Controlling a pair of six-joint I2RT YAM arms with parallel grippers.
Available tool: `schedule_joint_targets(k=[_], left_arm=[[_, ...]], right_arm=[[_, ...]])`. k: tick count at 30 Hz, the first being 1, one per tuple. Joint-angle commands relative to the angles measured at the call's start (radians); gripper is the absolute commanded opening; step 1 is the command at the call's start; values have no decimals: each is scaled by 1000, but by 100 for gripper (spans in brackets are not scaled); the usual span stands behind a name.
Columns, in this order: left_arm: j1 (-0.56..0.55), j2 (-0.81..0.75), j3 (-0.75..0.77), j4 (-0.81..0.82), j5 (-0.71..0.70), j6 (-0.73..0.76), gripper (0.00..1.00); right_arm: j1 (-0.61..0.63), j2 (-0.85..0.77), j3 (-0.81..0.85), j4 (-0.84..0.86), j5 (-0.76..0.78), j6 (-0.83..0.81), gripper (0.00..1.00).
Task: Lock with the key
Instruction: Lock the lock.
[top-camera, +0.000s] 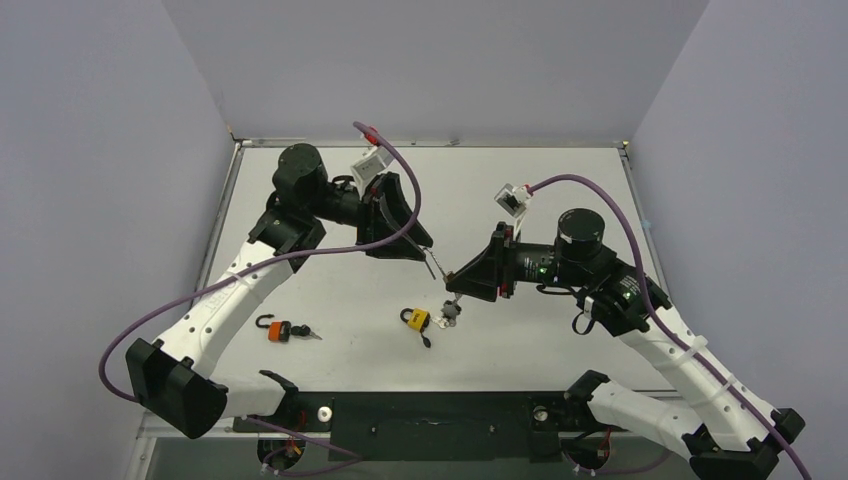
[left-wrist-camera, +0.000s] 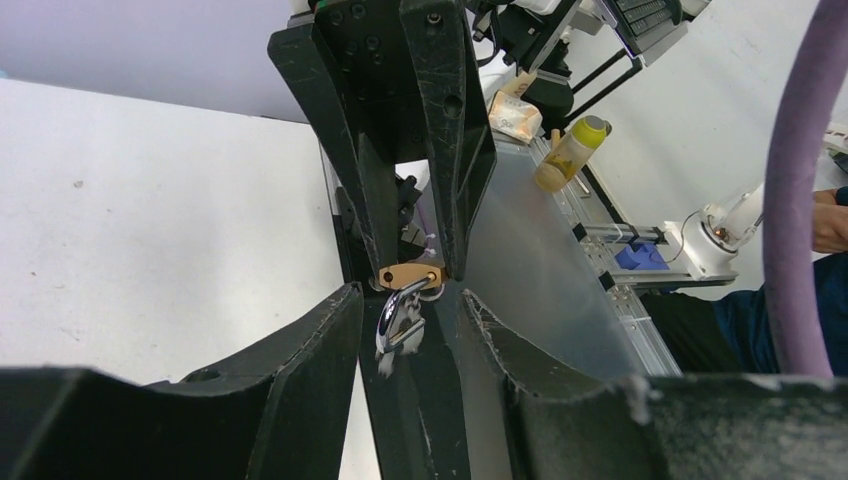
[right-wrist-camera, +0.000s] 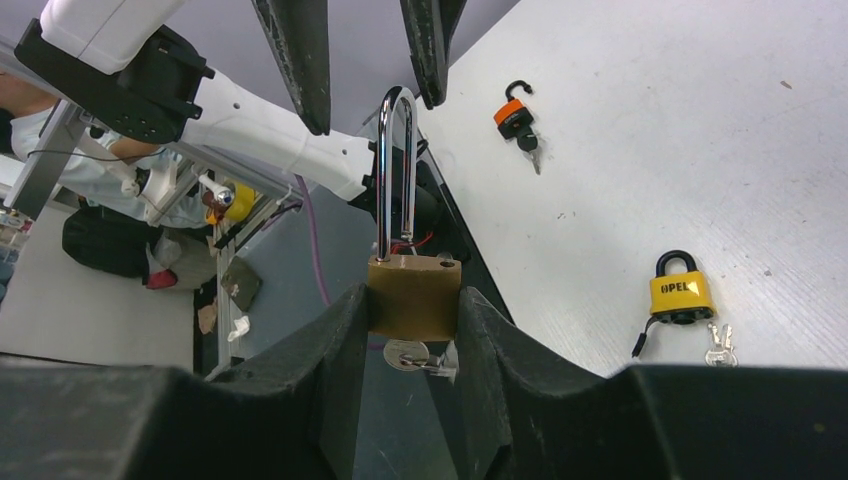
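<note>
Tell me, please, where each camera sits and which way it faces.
Top external: above and behind the bases, looking down on the table; left arm and right arm show.
Left wrist: on its arm, looking past the left gripper at the right gripper holding the brass padlock.
Right wrist: on its arm, looking past its own fingers and that padlock at the left gripper, table beyond.
Shared: both wrist views show the brass padlock; right wrist and top share the yellow padlock and orange padlock.
</note>
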Motion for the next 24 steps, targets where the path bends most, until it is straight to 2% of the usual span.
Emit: schedule_joint_targets(k=[1,24], left_arm=[[-9,-23,-5,-5,12,30,36],[-37,-32,-6,-170,-11,146,25]], right_arm=[[20,-4,60,28,33,-23,0],[35,6,66,-10,71,-45,0]])
